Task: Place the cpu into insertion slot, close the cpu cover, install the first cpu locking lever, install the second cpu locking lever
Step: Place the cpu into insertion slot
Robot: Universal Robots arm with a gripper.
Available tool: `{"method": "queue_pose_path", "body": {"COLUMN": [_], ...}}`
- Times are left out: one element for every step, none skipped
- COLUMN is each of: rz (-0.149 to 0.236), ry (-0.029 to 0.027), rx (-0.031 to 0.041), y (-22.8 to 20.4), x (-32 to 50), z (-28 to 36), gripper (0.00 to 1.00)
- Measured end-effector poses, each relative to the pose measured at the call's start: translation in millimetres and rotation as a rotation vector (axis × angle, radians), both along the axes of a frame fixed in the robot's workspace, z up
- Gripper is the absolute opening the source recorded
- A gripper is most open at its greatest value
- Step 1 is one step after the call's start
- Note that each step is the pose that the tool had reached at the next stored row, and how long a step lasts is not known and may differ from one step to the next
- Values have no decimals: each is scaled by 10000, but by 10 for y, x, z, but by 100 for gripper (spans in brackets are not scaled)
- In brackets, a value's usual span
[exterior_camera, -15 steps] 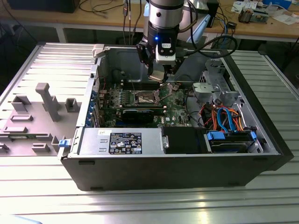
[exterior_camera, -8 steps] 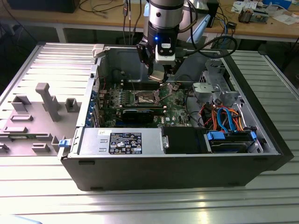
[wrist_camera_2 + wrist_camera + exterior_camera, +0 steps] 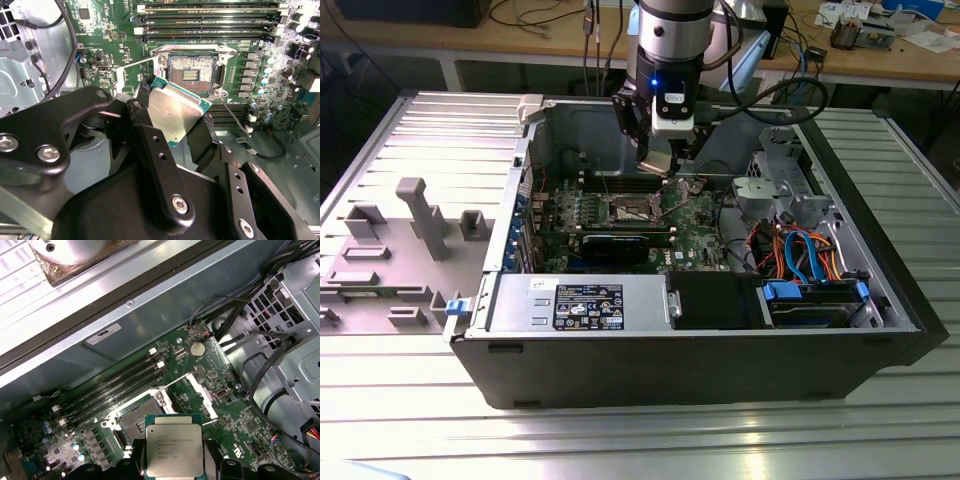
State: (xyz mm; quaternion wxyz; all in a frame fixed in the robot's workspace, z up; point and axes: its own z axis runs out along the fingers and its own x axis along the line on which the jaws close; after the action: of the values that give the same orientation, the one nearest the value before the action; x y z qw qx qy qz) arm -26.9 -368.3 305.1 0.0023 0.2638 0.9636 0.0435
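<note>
Two fingers [image 3: 201, 142] of the gripper [image 3: 172, 120] pinched the cpu [image 3: 176, 114] by opposite edges, holding it near but clear of the open insertion slot [image 3: 192, 75]; light, stiff and probably fragile underneath, it seemed best gripped at its rim.

A ribbed metal table [image 3: 620, 440] carries an open computer case [image 3: 670, 370]. A grey panel [image 3: 390, 250] with raised blocks lies just beside the case, on the exterior view's left.
</note>
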Motion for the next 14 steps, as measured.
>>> {"method": "queue_pose_path", "body": {"rz": [-16, -29, -43, -66, -81, -94, -111, -124, -154, -171, -183, -214, -233, -248], "ry": [0, 1, 0, 0, 0, 0, 0, 1, 0, 0, 1, 0, 0, 0], "rx": [0, 0, -1, 0, -1, 0, -1, -1, -1, 0, -1, 0, 0, 0], "y": [0, 0, 0, 0, 0, 0, 0, 0, 0, 0, 0, 0, 0, 0], "x": [0, 0, 0, 0, 0, 0, 0, 0, 0, 0, 0, 0, 0, 0], "z": [0, 0, -1, -1, -1, -2, -2, -2, -3, -3, -3, -3, -3, -4], "gripper": [55, 55, 55, 55, 55, 55, 55, 55, 55, 55, 55, 55, 55, 55]}}
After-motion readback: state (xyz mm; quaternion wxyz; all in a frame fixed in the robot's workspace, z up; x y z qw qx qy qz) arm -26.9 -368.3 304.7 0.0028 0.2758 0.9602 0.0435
